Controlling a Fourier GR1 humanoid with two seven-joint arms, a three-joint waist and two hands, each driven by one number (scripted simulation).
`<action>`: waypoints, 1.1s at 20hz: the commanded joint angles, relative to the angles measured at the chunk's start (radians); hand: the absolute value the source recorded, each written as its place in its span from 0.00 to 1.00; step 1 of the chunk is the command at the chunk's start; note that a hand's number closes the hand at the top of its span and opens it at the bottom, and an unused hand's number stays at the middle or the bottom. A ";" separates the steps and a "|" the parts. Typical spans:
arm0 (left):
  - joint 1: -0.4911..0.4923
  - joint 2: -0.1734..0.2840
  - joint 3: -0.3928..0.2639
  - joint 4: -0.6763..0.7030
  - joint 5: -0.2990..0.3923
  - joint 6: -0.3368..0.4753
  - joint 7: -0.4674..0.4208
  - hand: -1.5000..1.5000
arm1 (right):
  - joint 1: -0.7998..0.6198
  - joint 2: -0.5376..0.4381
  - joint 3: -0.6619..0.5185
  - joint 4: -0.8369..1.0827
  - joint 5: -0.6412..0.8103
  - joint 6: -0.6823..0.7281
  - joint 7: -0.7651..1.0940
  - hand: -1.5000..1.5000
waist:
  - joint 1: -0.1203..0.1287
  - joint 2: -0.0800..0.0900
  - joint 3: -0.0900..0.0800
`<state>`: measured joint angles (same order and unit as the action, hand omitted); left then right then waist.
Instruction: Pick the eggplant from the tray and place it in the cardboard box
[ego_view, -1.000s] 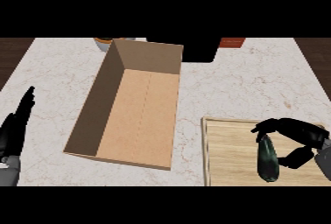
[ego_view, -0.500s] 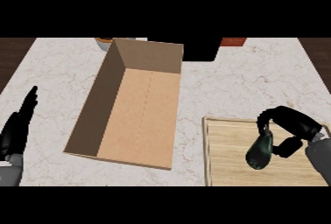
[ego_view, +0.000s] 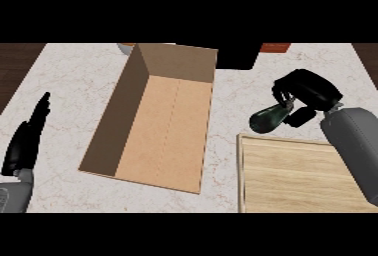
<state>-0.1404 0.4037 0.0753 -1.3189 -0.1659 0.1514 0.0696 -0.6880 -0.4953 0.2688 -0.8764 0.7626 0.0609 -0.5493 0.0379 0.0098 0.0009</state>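
carrying the eggplant across to the box

the right hand (ego_view: 306, 95) has its fingers curled round the stalk end of the eggplant (ego_view: 269, 117), which hangs clear of the tray (ego_view: 295, 175), above the bare worktop (ego_view: 229, 110) just beyond the tray's far edge. the dark, rounded body of the eggplant sticks out to the left of the hand, toward the cardboard box (ego_view: 159, 125). the tray itself shows only plain wood, with nothing on it.

the step in hand, as i judge it, is the carry: the pick looks done, and the placing is not yet begun. the box lies open-topped in the middle of the worktop, long and narrow, its near end showing only a thin low edge and its left wall standing tall. the right long side, the one facing the eggplant, looks like the natural way in.

to do it well, keep the eggplant high enough to pass over that right rim without clipping it, and move leftward until the whole fruit, not just its tip, is over the brown floor of the box. since the hold is on one end only, the free end may swing or droop, so a smooth, unhurried sweep seems wise. lower it inside before the fingers let go, so it settles rather than bounces against a wall.

the left hand (ego_view: 26, 142) rests at the worktop's left edge, fingers straight and upward, well apart from the box.
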 joint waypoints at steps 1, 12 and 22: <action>0.028 -0.012 -0.006 -0.003 -0.026 0.023 -0.024 0.50 | -0.121 0.025 -0.080 0.088 -0.025 -0.084 -0.093 1.00 | -0.001 0.000 0.001; 0.035 0.017 0.027 -0.108 -0.007 -0.029 0.092 0.50 | -0.254 0.162 -0.115 0.022 -0.115 0.046 -0.164 1.00 | -0.023 -0.010 0.000; 0.032 0.002 0.069 0.049 -0.004 -0.035 -0.067 0.50 | -0.396 0.423 -0.129 -0.063 -0.198 0.189 0.197 1.00 | -0.029 -0.009 -0.002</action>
<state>-0.1032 0.4075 0.1252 -1.3313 -0.1781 0.1288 0.0639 -1.0211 -0.1558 0.1492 -0.9492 0.5798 0.2262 -0.4481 0.0072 -0.0017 -0.0005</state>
